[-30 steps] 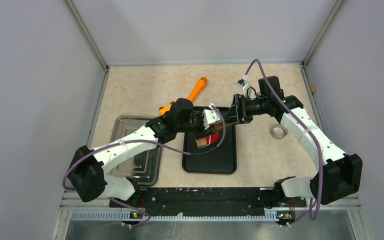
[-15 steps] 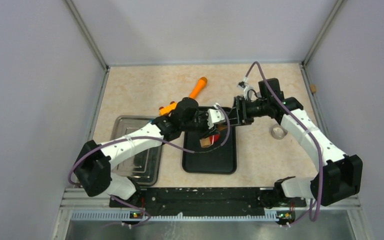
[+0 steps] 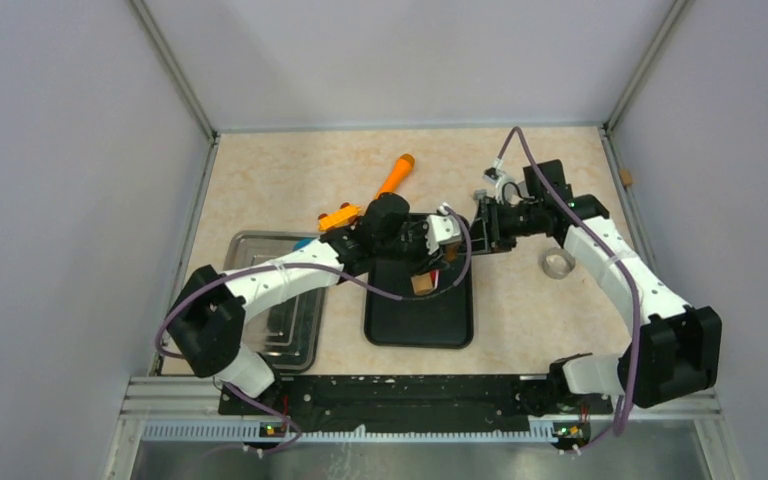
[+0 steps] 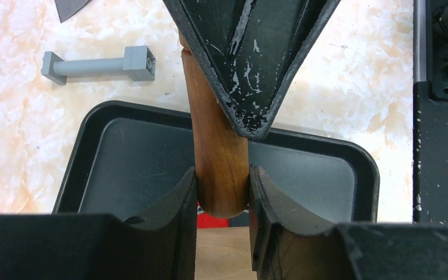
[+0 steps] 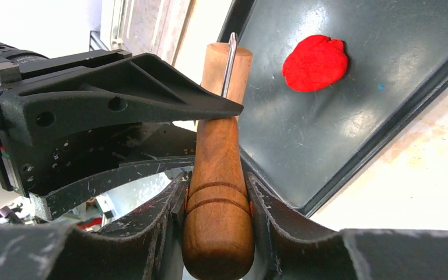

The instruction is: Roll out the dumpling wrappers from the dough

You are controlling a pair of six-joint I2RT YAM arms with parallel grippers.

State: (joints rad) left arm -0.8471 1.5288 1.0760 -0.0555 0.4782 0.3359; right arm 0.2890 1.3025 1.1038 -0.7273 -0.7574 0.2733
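With my left jaws and right jaws both clamped on the wooden rolling pin point(image 5: 219, 192), and the dough point(image 5: 315, 62) on the black tray point(image 5: 326, 146) ahead of the right jaws, any mismatched pull could wrench the rolling pin loose.

The dough point(image 5: 315, 62) is bright red, tray point(image 5: 303, 134) black, rolling pin point(image 5: 219, 192) brown, table point(image 3: 290, 180) marbled beige.

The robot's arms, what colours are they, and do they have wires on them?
Both the left arm and the right arm have smooth white links with chunky black joints. A purple cable loops along each one. The left gripper and right gripper each have two curved black fingers, scuffed with pale scratches.
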